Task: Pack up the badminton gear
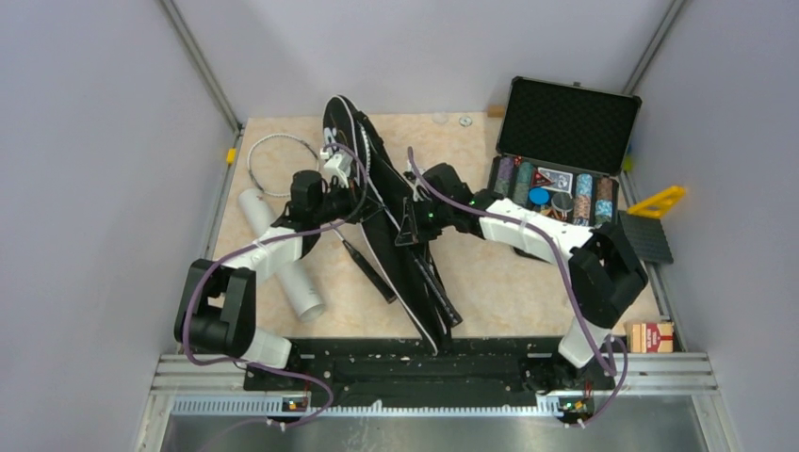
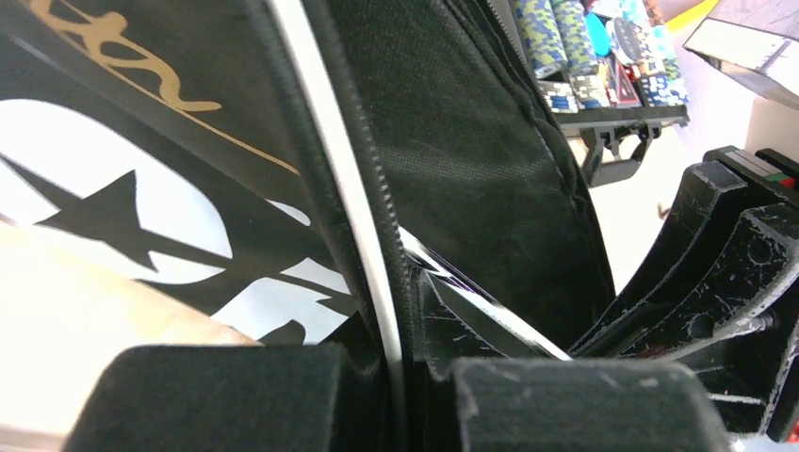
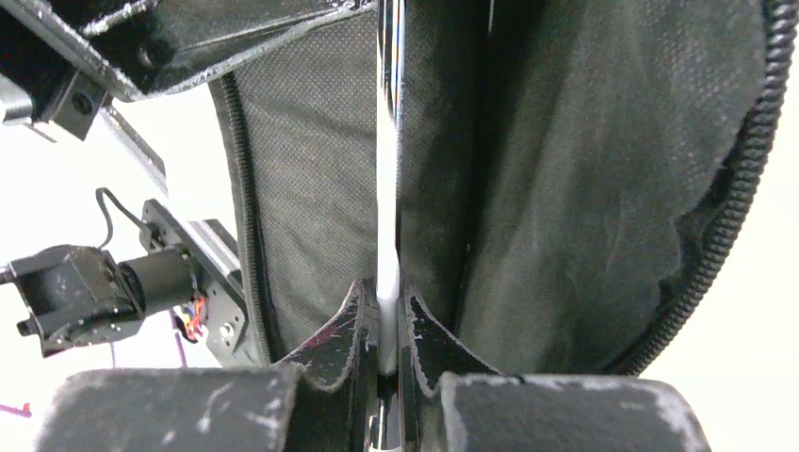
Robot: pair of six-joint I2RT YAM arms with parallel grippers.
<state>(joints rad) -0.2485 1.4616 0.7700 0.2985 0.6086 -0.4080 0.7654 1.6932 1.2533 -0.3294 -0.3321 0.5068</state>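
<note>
Well left of the bag [image 1: 391, 250], the white tube [image 1: 283, 268] lies on the table. Nearer the bag a racket [image 1: 369, 271] lies flat. Neither is packed yet. The left gripper [image 2: 398, 367] is pinched shut on the bag's white-piped rim, apparently to hold the bag up on its edge. On the bag's right side, the right gripper [image 3: 386, 348] is clamped on the white shaft of a second racket, probably to put it into the bag. Far right of the bag stands the chip case [image 1: 565, 122], which is not part of this job.

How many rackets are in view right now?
2. One racket lies on the table left of the bag; a second racket seems partly inside it, white shaft in the right claw.
</note>
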